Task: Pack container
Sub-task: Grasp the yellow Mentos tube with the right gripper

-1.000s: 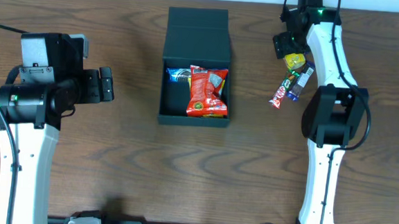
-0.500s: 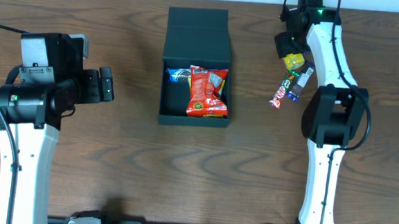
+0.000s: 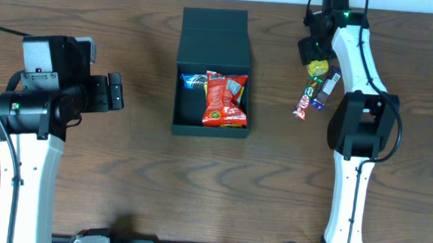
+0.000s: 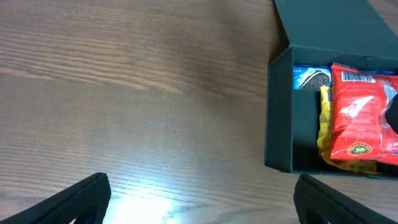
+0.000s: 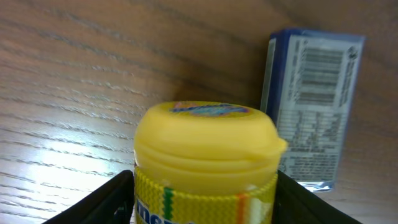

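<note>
the right arm reaches to the far right of the wooden worktop (image 3: 198,181), its right gripper (image 5: 205,198) closed around a yellow-capped plastic bottle (image 5: 205,134). the left gripper (image 3: 115,91) hovers open at left. the matte black cardboard container (image 3: 214,35) sits lid-open at far centre, holding snack packets (image 3: 225,99).

Dark wood-grain table (image 3: 198,181), seen from above. An open black container (image 3: 214,35) sits toward the far edge. Well apart on the right lie a red snack bar (image 3: 302,106) and a blue packet (image 3: 327,87), clustered together, with a yellow tub held in the right gripper beside them.
</note>
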{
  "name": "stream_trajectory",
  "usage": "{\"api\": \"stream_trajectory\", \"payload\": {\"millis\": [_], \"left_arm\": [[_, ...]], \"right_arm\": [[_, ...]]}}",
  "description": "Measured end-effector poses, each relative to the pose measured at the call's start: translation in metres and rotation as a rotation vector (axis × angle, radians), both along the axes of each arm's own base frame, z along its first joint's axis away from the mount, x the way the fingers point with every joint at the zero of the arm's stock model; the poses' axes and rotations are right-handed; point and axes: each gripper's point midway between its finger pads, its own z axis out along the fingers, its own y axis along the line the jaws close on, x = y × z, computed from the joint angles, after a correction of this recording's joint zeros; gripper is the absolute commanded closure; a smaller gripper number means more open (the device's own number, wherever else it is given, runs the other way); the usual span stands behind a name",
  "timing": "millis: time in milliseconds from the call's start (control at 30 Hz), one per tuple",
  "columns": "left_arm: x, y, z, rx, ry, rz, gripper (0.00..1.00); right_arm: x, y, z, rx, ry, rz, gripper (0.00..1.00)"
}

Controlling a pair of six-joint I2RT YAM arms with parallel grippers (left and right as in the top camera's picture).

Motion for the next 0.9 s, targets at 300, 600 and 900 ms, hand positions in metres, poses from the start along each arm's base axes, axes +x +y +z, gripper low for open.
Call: {"api": "stream_trajectory", "payload": {"millis": [300,600,900], "left_arm": [[0.0,0.0,0.0,0.0,-0.001,0.0,0.05],[0.0,0.0,0.0,0.0,-0.001,0.0,0.05],[0.0,0.0,0.0,0.0,-0.001,0.0,0.05]], "right_arm": [[-0.001,-0.001,-0.001,-0.006,0.002,-0.005,0.5],[-0.001,-0.001,-0.001,0.002,0.005,-0.033,0.62],[-0.016,0.004,0.012,0.008,0.06,-0.05,0.67]]}}
